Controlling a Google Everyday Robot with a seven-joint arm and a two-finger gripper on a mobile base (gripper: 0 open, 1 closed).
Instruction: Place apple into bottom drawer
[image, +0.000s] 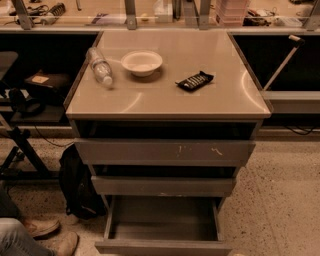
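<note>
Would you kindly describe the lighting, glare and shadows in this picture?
In the camera view, warm light leaves pale curved glare streaks on the cabinet top; the white bowl casts a soft shadow at its base; the gaps above the upper drawers are nearly black; the open bottom drawer is dim, though its floor is visible; gripper and apple lie outside the frame.

Grey bottom drawer (162, 231) stands pulled open; hand out of view.
</note>
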